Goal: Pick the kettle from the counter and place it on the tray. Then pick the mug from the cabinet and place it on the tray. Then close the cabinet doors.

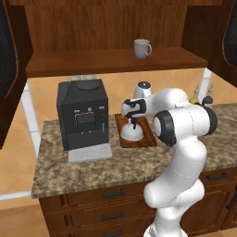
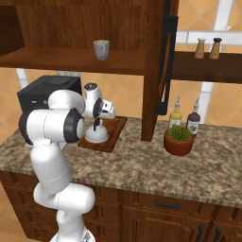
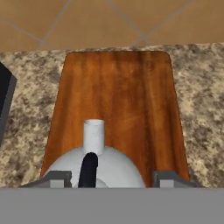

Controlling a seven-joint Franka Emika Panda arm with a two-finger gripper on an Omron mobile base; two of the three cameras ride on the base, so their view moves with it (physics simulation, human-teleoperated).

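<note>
The silver-white kettle [image 1: 133, 132] [image 2: 96, 135] [image 3: 114, 166] sits at the near end of the reddish wooden tray [image 1: 149, 135] [image 2: 114, 126] [image 3: 127, 100] on the granite counter [image 1: 92, 167] [image 2: 142, 170]. My gripper [image 1: 134, 121] [image 2: 97, 124] [image 3: 112, 178] hangs just above it, open. Its fingertips stand wide on either side of the black handle and do not touch it. The pale mug [image 1: 142, 48] [image 2: 101, 49] stands on the cabinet shelf [image 1: 92, 63] [image 2: 52, 59]. The cabinet doors [image 1: 6, 46] [image 2: 165, 61] are swung open.
A black coffee machine [image 1: 82, 118] [image 2: 47, 92] stands left of the tray. A potted plant [image 2: 178, 140] and two bottles [image 2: 176, 116] stand on the counter to the right. Two shakers [image 2: 202, 47] sit on a side shelf.
</note>
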